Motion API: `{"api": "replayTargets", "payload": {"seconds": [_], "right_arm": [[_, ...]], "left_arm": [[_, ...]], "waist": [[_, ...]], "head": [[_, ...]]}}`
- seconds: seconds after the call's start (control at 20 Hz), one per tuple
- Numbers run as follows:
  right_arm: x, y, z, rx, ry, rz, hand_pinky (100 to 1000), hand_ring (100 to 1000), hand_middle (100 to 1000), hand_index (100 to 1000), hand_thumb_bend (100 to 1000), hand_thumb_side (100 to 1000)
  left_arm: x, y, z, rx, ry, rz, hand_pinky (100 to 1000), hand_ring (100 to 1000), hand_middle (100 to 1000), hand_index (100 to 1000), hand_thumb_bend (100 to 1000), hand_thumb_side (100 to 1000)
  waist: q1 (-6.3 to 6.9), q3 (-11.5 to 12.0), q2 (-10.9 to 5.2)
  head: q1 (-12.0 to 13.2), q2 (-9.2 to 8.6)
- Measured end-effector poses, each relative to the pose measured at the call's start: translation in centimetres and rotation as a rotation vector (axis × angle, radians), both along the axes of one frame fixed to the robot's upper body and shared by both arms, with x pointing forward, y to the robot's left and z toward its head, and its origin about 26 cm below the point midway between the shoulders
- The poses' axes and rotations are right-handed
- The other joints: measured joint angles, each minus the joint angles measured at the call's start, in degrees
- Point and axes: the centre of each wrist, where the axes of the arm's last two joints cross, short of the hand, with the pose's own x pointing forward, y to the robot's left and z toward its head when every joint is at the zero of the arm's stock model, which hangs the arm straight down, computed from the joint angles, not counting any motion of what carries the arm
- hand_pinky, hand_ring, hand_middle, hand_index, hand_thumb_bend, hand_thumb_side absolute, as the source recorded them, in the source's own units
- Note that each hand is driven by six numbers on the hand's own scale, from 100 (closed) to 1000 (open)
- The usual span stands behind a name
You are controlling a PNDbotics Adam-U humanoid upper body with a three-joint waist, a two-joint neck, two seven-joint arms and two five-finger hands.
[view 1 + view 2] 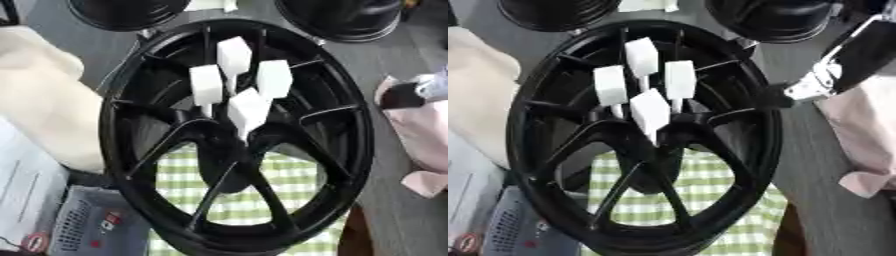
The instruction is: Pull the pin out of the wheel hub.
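Pins (249, 111), four white-headed, stand crowded in the wheel hub (232, 131) at centre. Our right arm (833, 75) shows at two o'clock; hand hidden, its grasp we cannot tell. Risk: reaching in could knock neighbouring pins or snag a spoke (328, 112).

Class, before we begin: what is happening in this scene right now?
A black wheel hub stands on a green checked cloth. Four white block-headed pins stick out of its centre, none pulled yet. Nothing is touching them. In the right eye view the robot's right arm reaches in from the upper right, its tip close to the rim beside the hub; whether the hand is open cannot be made out. The left hand is not in view.
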Motion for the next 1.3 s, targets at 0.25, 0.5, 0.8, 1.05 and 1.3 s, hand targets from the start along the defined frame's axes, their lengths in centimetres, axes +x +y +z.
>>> {"api": "replayTargets", "payload": {"seconds": [0.25,0.5,0.8,1.05,1.3], "right_arm": [[2.9,2.4,0.1,-0.053,0.07,-0.034,864,768,700,780,627,314],[5.6,3.9,-0.6,-0.078,0.106,-0.049,865,769,701,781,631,309],[8.2,4.8,-2.4,-0.099,0.148,-0.042,866,768,700,782,634,309],[8.8,5.0,-4.0,-0.125,0.183,-0.028,866,764,691,779,632,299],[9.1,4.8,-4.8,-0.137,0.214,-0.042,862,763,689,778,631,291]], "left_arm": [[0.0,0.0,-0.1,0.001,0.004,-0.002,631,639,568,670,588,565],[-0.1,0.1,-0.2,0.001,0.006,0.0,631,629,566,669,592,563],[-0.1,0.1,-0.2,0.0,0.007,0.002,630,624,566,668,594,562],[-0.1,0.1,-0.2,-0.003,0.006,0.006,630,623,566,667,597,561],[-0.1,0.0,-0.2,-0.007,0.005,0.005,630,623,565,667,599,562]], "waist": [[-0.03,-0.14,-0.02],[-0.24,-0.32,-0.28],[-0.39,0.12,-0.97],[-0.45,0.24,-0.97],[-0.56,0.46,-0.93]], "head": [[-0.01,0.37],[0.05,0.86],[-0.05,1.36],[0.03,1.82],[0.31,1.83]]}}
